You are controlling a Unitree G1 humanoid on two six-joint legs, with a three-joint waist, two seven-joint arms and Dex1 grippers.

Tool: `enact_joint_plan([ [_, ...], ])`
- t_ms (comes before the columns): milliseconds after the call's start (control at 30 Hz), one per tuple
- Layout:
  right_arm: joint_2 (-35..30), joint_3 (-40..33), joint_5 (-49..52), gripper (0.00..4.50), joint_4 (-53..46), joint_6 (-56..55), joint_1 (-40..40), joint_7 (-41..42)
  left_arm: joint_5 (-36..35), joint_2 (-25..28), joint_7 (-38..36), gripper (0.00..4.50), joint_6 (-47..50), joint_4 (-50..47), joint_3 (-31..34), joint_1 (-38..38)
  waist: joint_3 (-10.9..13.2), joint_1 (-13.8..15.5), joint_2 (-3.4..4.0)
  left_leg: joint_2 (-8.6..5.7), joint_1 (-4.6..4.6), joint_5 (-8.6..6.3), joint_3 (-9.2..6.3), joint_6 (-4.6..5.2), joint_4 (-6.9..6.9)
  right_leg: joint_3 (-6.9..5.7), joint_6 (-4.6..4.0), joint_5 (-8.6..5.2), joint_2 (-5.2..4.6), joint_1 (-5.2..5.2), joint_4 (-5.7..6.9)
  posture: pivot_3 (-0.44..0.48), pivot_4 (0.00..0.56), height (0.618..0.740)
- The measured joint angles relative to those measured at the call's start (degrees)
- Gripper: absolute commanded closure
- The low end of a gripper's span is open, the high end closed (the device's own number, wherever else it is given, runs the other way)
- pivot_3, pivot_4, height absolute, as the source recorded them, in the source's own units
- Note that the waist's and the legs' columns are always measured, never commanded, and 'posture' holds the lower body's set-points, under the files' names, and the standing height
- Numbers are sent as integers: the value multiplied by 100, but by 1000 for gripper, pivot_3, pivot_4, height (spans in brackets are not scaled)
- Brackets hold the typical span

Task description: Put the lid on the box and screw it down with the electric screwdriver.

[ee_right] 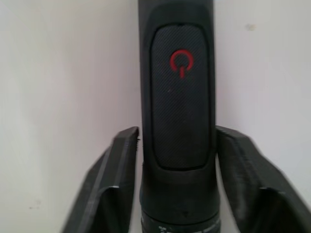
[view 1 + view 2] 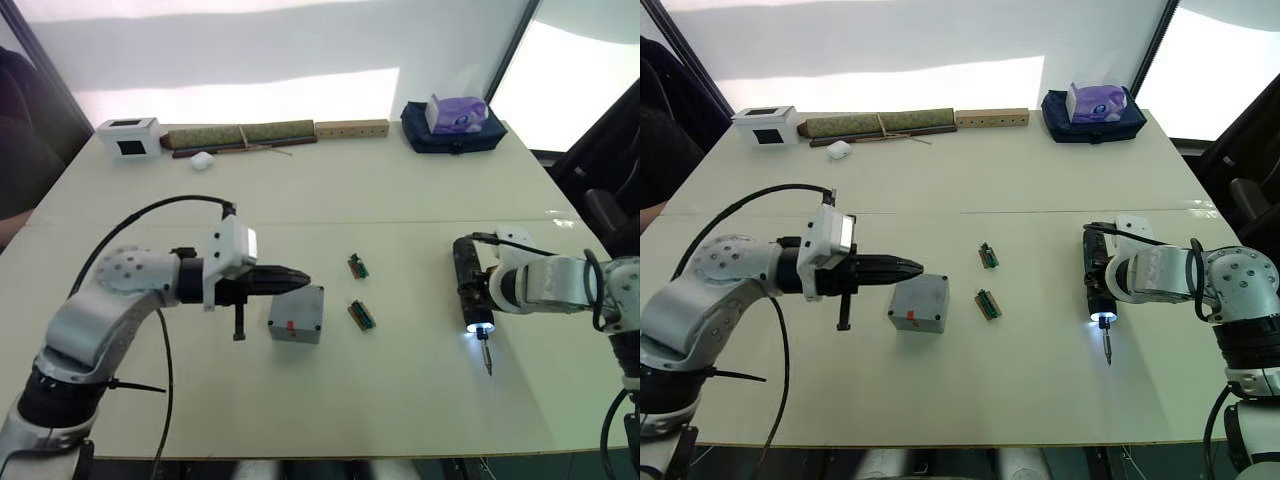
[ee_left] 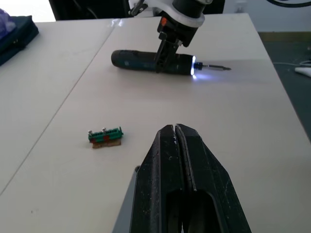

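Two small green circuit pieces (image 2: 360, 290) lie mid-desk, between the box (image 2: 296, 314) and the electric screwdriver (image 2: 471, 288). Along the desk (image 2: 400, 400) far edge stand a white box (image 2: 128, 137), a rolled mat (image 2: 240, 134), a wooden strip (image 2: 351, 128) and a dark pouch (image 2: 452, 127). The left tool (image 2: 298, 282) is closed, empty, over the box's far-left corner, hiding it. The right tool (image 1: 177, 160) straddles the lit screwdriver lying toward the desk's right edge, its fingers just beside the barrel; contact is hard to make out.
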Motion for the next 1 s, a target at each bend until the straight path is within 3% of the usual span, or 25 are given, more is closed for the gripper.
enact_joint_plan([
  [67, -128, 35, -1, 91, -2, 28, -271, 104, -6, 30, 0, 4500, 1, 0, 5, 3, 2, 2, 3, 0, -1, 0, 0, 0, 0, 1, 0, 0, 1, -3, 0, 0, 150, 740],
  [167, -386, 29, -96, 28, -29, 126, -692, 368, -8, 81, 0, 4500, 2, 5, 28, 19, 3, -3, 5, 2, -2, -1, 1, 1, -1, 1, 0, 0, 1, -4, -1, 0, 150, 740],
  [300, -623, 16, -901, 28, -626, 681, -1546, 1894, 14, 160, 46, 4500, 3, 151, 58, 52, 13, 0, 19, 13, -2, -3, -3, 4, -4, 0, -3, 1, 9, -8, -2, 0, 150, 740],
  [367, -706, 109, -1680, 28, -1181, 778, -1624, 3173, 14, 155, 121, 4500, 4, 256, 60, 62, 15, 19, 19, 14, -3, -4, -5, 7, -6, -2, -4, 1, 10, -8, -5, 0, 150, 740],
  [467, -738, 377, -2861, 741, -2016, 484, -1497, 4905, 107, 135, 227, 4500, -15, 428, 53, 83, 15, 22, 19, 11, -6, -5, -5, 9, -6, -4, -3, 1, 2, -8, -11, 0, 150, 740],
  [567, -784, 904, -4666, 1784, -2796, -887, -745, 6748, 312, 153, 287, 4500, -54, 707, 40, 275, 15, 13, 19, 5, -6, -8, 2, 13, -4, -5, -1, 2, -10, -9, -11, 0, 150, 740],
  [700, -481, 1512, -6015, 3324, -2895, -1835, -115, 8086, 668, 329, 218, 4500, -261, 1042, 22, 493, 15, -2, 19, -1, -3, -8, 9, 13, -2, -7, 0, 3, -25, -12, 2, 0, 150, 740],
  [800, -148, 1646, -6606, 4460, -2717, -2173, 79, 8581, 859, 390, 178, 4500, -422, 1267, 21, 680, 15, 1, 18, -1, 0, -8, 9, 13, 0, -8, -1, 4, -27, -10, 4, 0, 150, 740],
  [1000, 602, 2056, -7608, 4460, -2401, -2415, 41, 9265, 1147, 377, 78, 4500, -672, 1439, -99, 949, 14, 7, 17, -1, -1, -8, 8, 12, 0, -9, -1, 4, -30, -10, 4, 0, 150, 740],
])
